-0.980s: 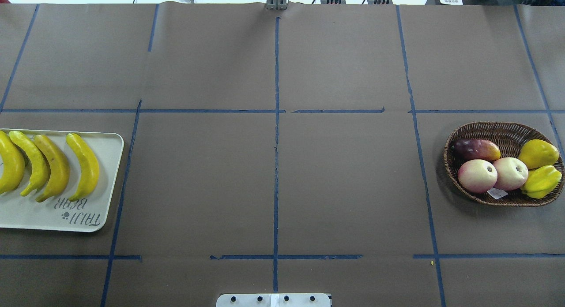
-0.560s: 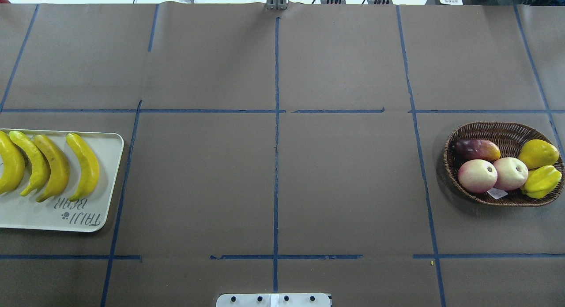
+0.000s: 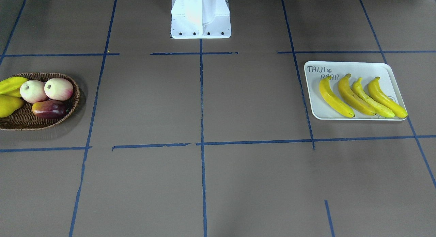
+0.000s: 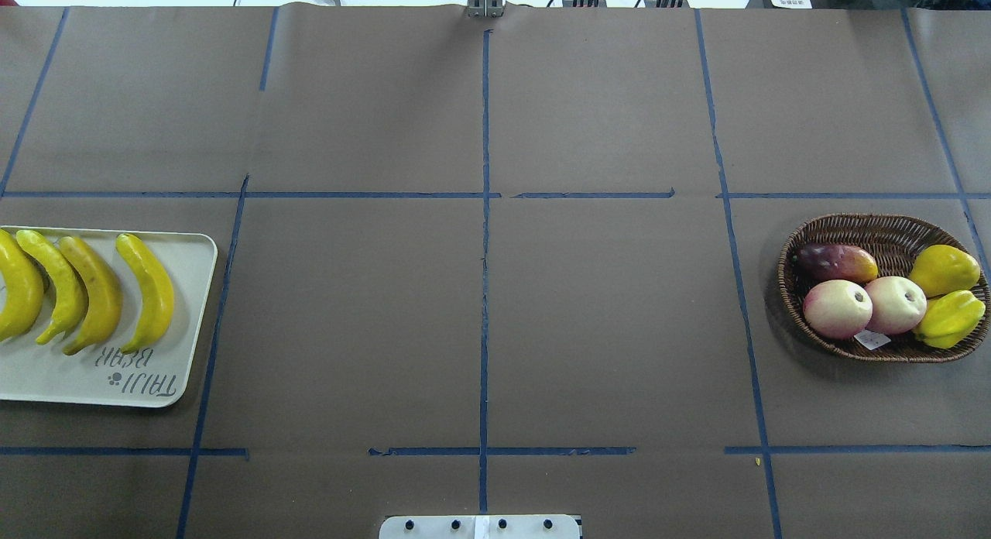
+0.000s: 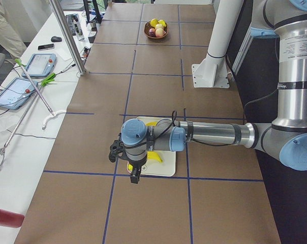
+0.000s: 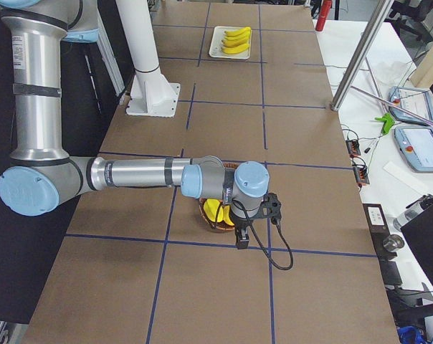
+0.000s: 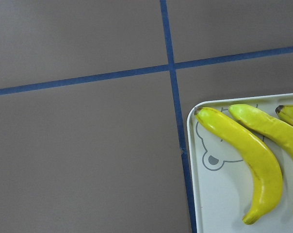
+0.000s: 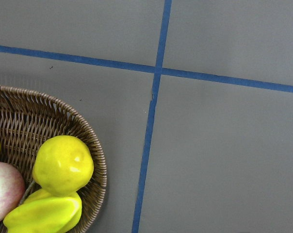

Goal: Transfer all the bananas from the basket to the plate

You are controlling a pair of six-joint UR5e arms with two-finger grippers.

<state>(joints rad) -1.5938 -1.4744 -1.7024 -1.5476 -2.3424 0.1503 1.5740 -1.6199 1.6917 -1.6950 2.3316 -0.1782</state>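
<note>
All 4 bananas [image 4: 101,291] lie side by side on the white plate [image 4: 190,291] at the left edge of the overhead frame, each curved the same way. The basket [image 4: 867,225] sits well apart from them at the right edge. It holds 2 pink-white round fruits [image 4: 838,308], a dark red one [image 4: 836,262], a stubby yellow one [image 4: 943,269] and a ridged yellow-green one [image 4: 949,319]. The brown tabletop [image 4: 604,330] between plate and basket is crossed by blue tape lines. In the left side frame my left claw [image 5: 134,178] points down over the plate's near edge, low in the middle. In the right side frame my right claw [image 6: 241,242] points down beside the basket. I cannot tell how wide either claw stands. My left wrist frame shows the plate's corner with the bear face at lower right.
</note>
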